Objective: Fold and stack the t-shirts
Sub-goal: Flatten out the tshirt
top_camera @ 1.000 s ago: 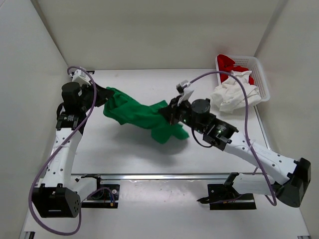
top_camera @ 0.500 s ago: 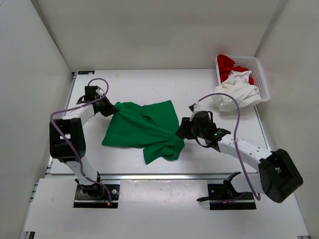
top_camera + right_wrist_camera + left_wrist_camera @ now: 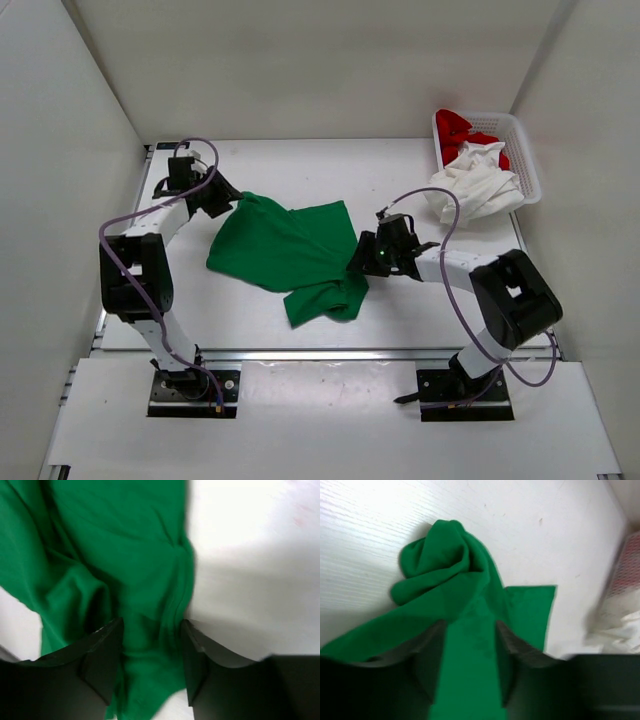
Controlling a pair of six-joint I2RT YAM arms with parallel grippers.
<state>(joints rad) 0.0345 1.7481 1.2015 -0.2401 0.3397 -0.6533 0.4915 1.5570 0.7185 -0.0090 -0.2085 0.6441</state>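
Observation:
The bright green t-shirt (image 3: 290, 250) lies spread and rumpled on the white table, one part bunched at its near edge. A twisted lump of the green t-shirt (image 3: 442, 565) lies ahead of the left fingers. My left gripper (image 3: 228, 203) is raised at the shirt's far left corner, its jaws apart over flat green cloth (image 3: 470, 625). My right gripper (image 3: 360, 262) is at the shirt's right edge, open, with green folds (image 3: 152, 622) between its fingers. The white t-shirt (image 3: 470, 185) hangs over the basket's near rim and the red t-shirt (image 3: 458, 126) lies inside.
A white mesh basket (image 3: 528, 160) stands at the far right corner of the table. Pale walls close in on the left, back and right. Purple cables loop above both arms.
The green t-shirt, stretched in the air a second ago, now lies on the table. Both grippers came down and opened, the right first, then the left.

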